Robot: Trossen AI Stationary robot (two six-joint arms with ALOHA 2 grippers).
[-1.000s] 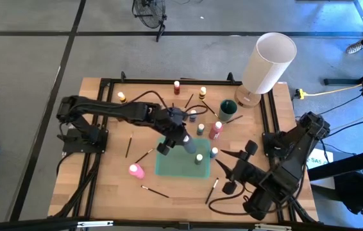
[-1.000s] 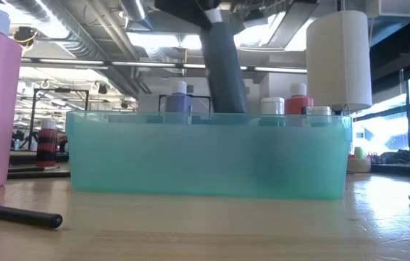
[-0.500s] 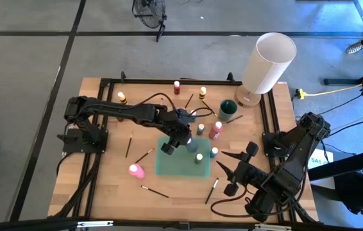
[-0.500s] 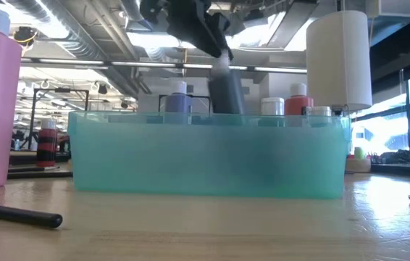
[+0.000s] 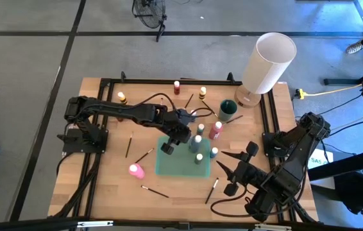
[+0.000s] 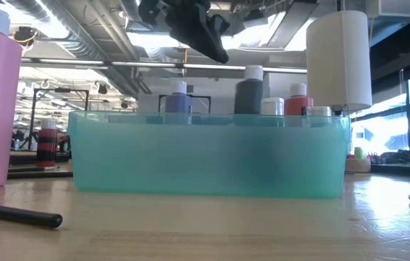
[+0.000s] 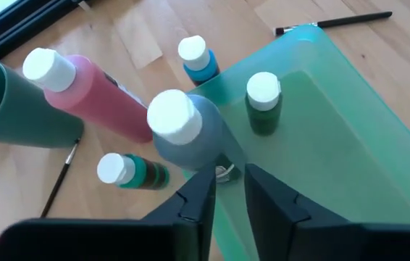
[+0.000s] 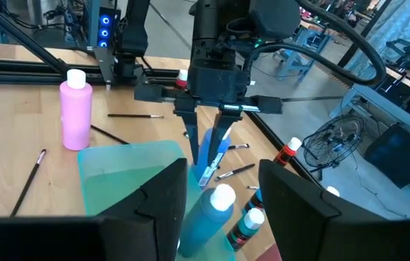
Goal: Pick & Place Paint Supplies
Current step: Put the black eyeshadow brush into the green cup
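Wood tabletop (image 5: 114, 186), black rail frame round it, open workshop floor behind.

Nearest the front edge: right gripper (image 5: 227, 173) hangs idle off the tray's corner, fingers parted, holding nothing. 2 brushes (image 5: 212, 190) lie on the wood by it, and a pink bottle (image 5: 135, 171) stands beside the tray.

Teal tray (image 5: 168, 165) sits mid-table. A small green bottle (image 7: 264, 103) stands inside it. A grey-blue bottle (image 6: 248, 90) stands upright at the tray's far side; it has been let go. Left gripper (image 7: 225, 190) sits just above and beside it, fingers narrowed and clear of the bottle, gripping nothing.

Risks:
- Gripper is close to the grey-blue bottle's cap; a sideways pull-out could clip and topple it. Straight up looks safer.
- Red bottle (image 7: 93, 93), blue bottle (image 7: 198, 58) and dark green bottle (image 7: 129, 171) crowd just outside the tray wall; the next pick could nudge a neighbour over.
- Brushes are thin and flat on wood; a pinch could slip.

Far side: dark green cup (image 5: 227, 109), big white cylinder (image 5: 268, 63), more small bottles (image 5: 176, 86).

No readable brand or label on any bottle.
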